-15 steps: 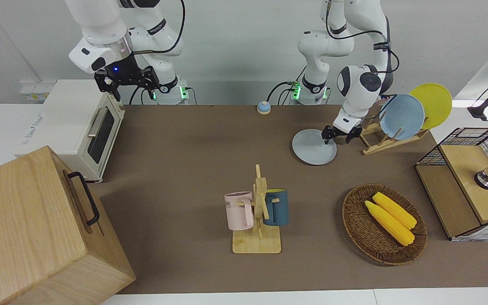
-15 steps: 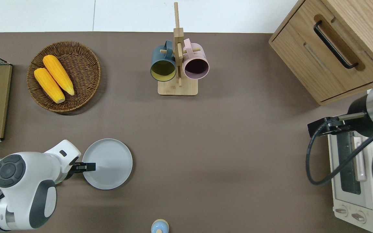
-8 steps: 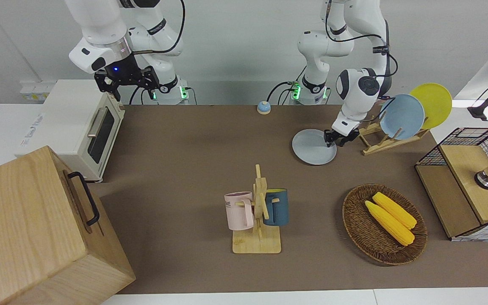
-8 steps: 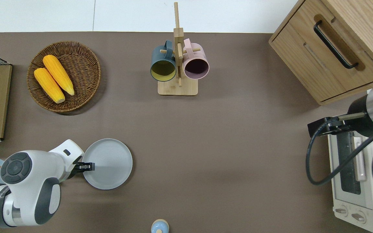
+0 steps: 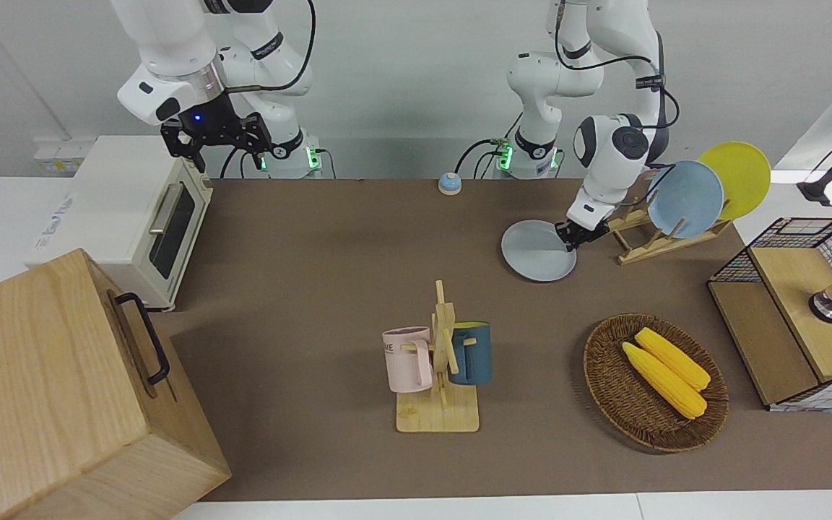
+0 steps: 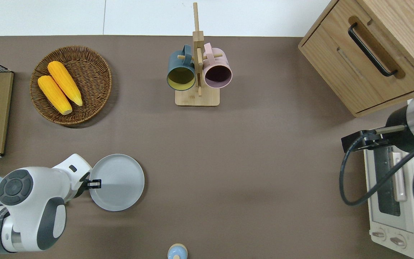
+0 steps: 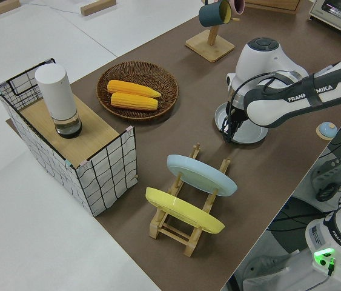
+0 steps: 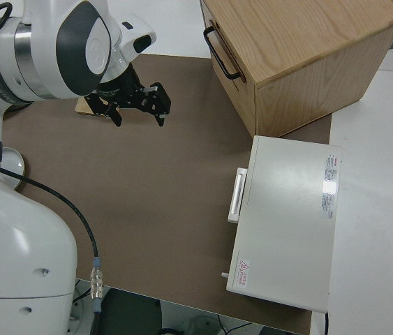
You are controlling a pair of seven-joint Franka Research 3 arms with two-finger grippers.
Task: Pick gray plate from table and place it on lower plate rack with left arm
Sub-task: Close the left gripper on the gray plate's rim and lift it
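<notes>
The gray plate (image 5: 535,253) (image 6: 119,181) (image 7: 247,128) lies on the brown mat toward the left arm's end of the table. My left gripper (image 5: 572,239) (image 6: 94,184) (image 7: 227,131) is shut on the plate's rim, on the edge toward the lower plate rack (image 5: 648,244) (image 7: 181,225). The rack stands beside the plate and holds a light blue plate (image 5: 685,198) (image 7: 201,174) and a yellow plate (image 5: 737,179) (image 7: 183,210) upright in its slots. My right gripper (image 5: 217,139) (image 8: 137,105) is parked, with its fingers open and empty.
A wooden mug stand (image 5: 439,375) with two mugs stands mid-table. A wicker basket (image 5: 607,393) of corn and a wire crate (image 5: 799,310) lie farther from the robots than the rack. A toaster oven (image 5: 134,217), a wooden cabinet (image 5: 62,390) and a small bell (image 5: 449,183) are also on the table.
My left gripper's fingers went from spread over the plate's rim to shut on it. The plate has shifted slightly toward the rack. The right arm has not moved.
</notes>
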